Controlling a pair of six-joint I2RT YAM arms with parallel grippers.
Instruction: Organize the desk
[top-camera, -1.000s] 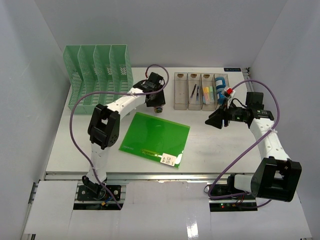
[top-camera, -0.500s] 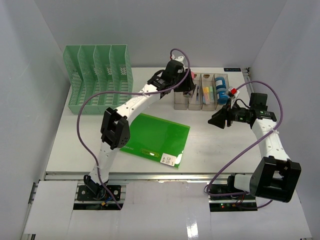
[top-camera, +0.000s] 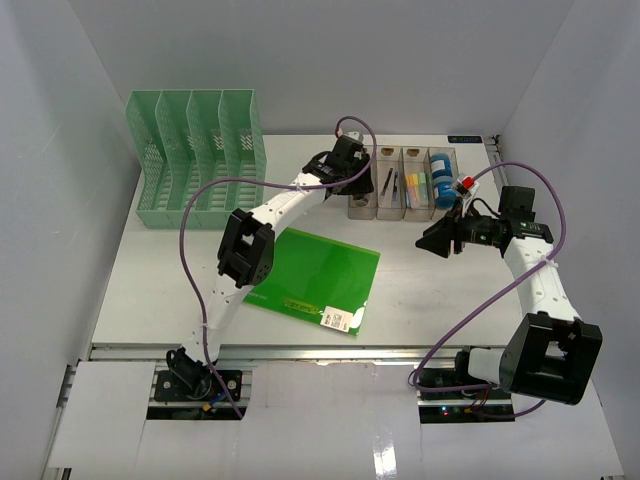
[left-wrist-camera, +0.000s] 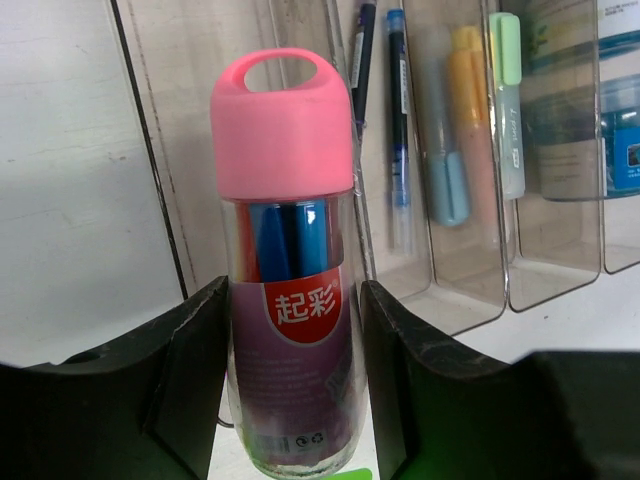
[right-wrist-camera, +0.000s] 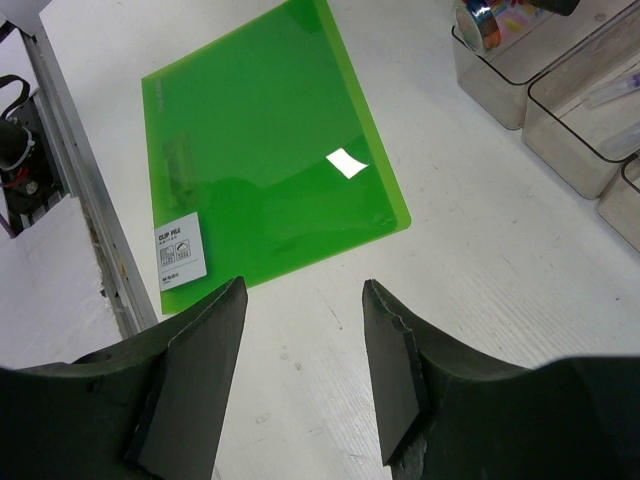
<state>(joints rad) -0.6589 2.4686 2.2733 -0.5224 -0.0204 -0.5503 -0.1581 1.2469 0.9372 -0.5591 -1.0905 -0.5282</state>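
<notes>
Beneath both arms, between pale grey walls (top-camera: 60, 200), found one desk (top-camera: 430, 290) — white, with one metal rail (top-camera: 300, 350) along its near edge. Saw the left gripper (left-wrist-camera: 292, 300) clamped on one pink-capped tube (left-wrist-camera: 288, 150) of coloured pens, roughly level between its two fingers, at the left end of the clear tray (top-camera: 390, 213) by the far edge. Saw the right gripper (right-wrist-camera: 302, 300) spread and holding nothing, hovering near the right edge. Counted four compartments in that tray: two pens (left-wrist-camera: 397, 120) in the second, highlighters (left-wrist-camera: 455, 150) in the third — number unclear — and two blue rolls (top-camera: 438, 172) in the fourth. Counted one green file rack (top-camera: 195, 160) with four slots at the far left corner, and one green folder (top-camera: 310, 265) lying flat mid-desk.
</notes>
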